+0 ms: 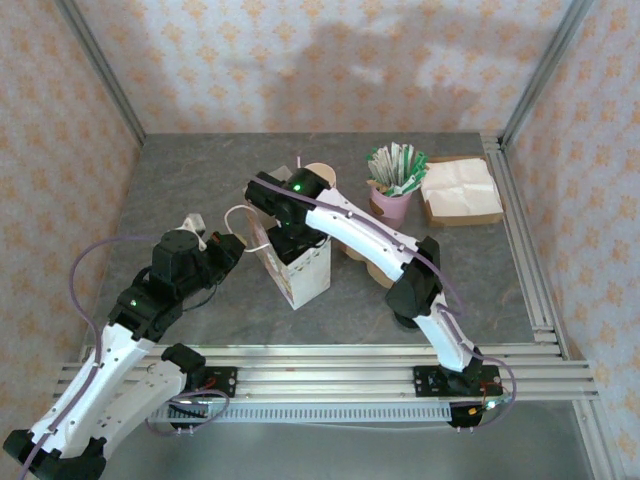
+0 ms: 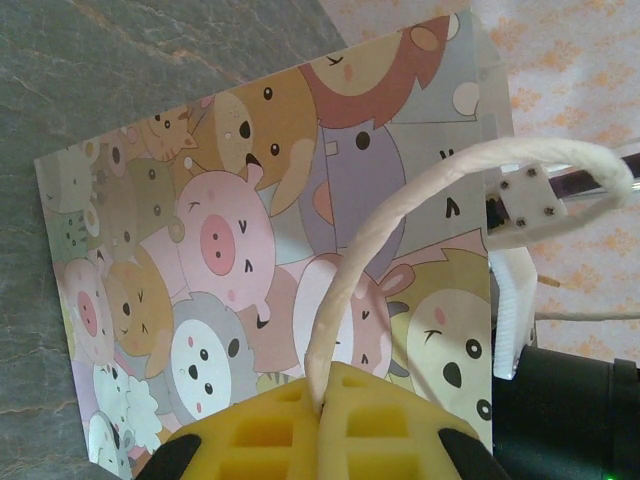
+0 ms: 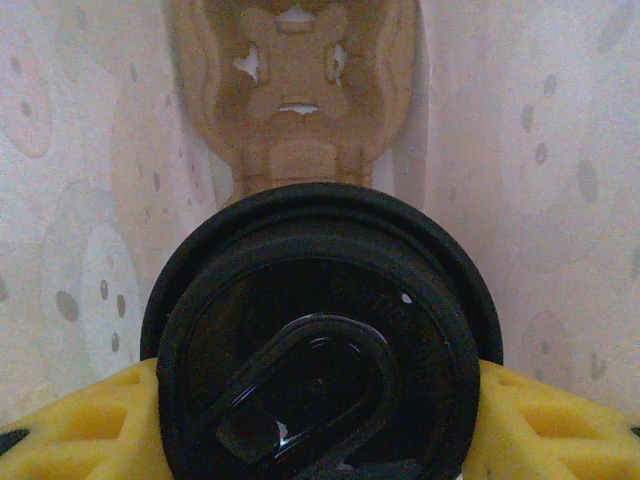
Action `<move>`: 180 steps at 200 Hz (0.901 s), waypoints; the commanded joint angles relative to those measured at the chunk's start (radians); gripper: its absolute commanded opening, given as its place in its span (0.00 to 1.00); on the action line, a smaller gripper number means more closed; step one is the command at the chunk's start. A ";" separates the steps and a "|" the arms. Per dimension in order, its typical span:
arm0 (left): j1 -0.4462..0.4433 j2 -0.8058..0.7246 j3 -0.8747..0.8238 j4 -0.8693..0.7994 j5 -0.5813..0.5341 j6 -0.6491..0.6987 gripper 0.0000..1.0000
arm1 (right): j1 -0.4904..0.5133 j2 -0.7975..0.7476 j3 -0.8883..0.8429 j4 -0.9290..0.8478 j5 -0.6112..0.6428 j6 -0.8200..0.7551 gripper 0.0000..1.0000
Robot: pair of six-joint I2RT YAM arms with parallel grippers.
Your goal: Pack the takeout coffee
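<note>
My left gripper (image 2: 325, 400) is clamping shut on the white rope handle (image 2: 400, 220) of the paper bag (image 2: 280, 230). It is standing on the near left side of the bag, and the handle is rising from between my yellow fingers (image 2: 270, 430) in a loop. The printed side of the bag, with cartoon animals, is facing my left wrist camera. The bag is standing upright on the grey table (image 1: 190, 180).

My right gripper (image 1: 283, 238) is reaching down through the open top of the bag. Its jaws are gripping the takeout coffee (image 3: 320, 350) from both sides, one yellow finger at the left and one at the right of the round black lid (image 3: 320, 290). So the coffee is inside the bag, between the pale inner walls. A brown cup carrier is showing beyond the lid. I cannot tell if the cup is touching this carrier or hanging above it.

Behind the bag and to its right, a pink cup (image 1: 392, 205) is holding green and white packets. Further right of the bag, at the far side, a cardboard tray (image 1: 475, 215) is carrying white napkins.
</note>
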 commanded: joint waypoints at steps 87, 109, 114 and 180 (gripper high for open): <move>-0.008 -0.010 -0.014 -0.004 -0.006 0.017 0.00 | -0.007 0.088 0.073 -0.064 -0.031 -0.009 0.57; -0.007 -0.009 -0.015 -0.005 -0.006 0.019 0.00 | -0.010 0.096 0.068 -0.075 -0.032 -0.012 0.57; -0.008 -0.009 -0.016 -0.005 -0.006 0.018 0.00 | -0.010 0.098 0.066 -0.077 -0.030 -0.011 0.57; -0.007 -0.011 -0.017 -0.011 -0.010 0.020 0.00 | -0.010 0.109 0.035 -0.071 -0.028 -0.016 0.56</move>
